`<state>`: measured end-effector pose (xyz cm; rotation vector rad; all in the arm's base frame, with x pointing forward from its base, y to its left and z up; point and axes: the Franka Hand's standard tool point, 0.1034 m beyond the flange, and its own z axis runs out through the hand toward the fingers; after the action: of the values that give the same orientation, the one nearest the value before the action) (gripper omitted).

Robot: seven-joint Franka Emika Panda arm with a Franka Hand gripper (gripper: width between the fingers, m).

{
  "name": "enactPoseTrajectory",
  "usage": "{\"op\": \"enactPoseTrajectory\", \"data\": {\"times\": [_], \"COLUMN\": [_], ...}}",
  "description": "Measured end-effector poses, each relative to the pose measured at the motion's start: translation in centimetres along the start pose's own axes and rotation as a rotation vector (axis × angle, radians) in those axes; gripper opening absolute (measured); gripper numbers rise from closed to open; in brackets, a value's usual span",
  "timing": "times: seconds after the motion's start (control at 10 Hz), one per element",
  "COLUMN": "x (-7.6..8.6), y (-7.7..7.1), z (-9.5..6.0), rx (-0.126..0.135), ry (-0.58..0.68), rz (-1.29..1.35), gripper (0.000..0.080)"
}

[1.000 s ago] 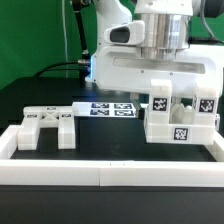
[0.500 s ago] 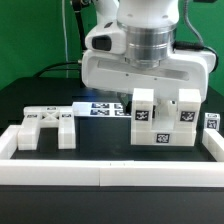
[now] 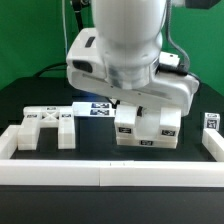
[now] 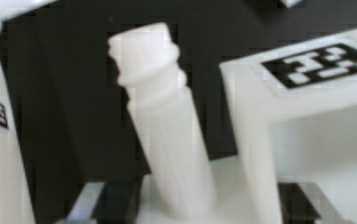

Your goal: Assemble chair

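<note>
My gripper is shut on a blocky white chair assembly with small square tags and holds it just over the black table, right of centre in the exterior view. In the wrist view a round white post of that assembly rises from between my gripper's dark fingers. A white tagged block of the assembly stands beside the post. A slotted white chair piece lies at the exterior view's left. A small tagged piece stands at the far right.
White border rails run along the front, left and right of the table. The marker board lies behind the held assembly. The arm's large white body hides the back of the table.
The arm has carried the held assembly from the exterior view's right toward the centre. The slotted piece at the left has not moved.
</note>
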<state>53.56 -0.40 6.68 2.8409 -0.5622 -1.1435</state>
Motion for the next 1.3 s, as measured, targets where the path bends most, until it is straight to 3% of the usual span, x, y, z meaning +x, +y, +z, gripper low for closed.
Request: {"op": "enactPoseTrajectory", "data": {"times": [0.2,0.5,0.7,0.8,0.9,1.0,1.3], "x": [-0.8,-0.7,0.1,0.1,0.1,0.2,0.3], "y": [0.6,2.1,2.3,2.4,2.5,2.5,2.6], "z": [0.1,0.8,1.0,1.0,1.0,1.0,1.1], "rx": [-0.03,-0.065,-0.072,-0.073,-0.072,-0.072,-0.07], "ry": [-0.135,-0.328,-0.329,-0.327,-0.328,-0.328,-0.329], "rz": [0.004,0.038,0.045,0.046,0.048,0.048,0.05], "gripper": [0.0324,0.0324,0.0324,0.0403,0.0584,0.0629,0.0646]}}
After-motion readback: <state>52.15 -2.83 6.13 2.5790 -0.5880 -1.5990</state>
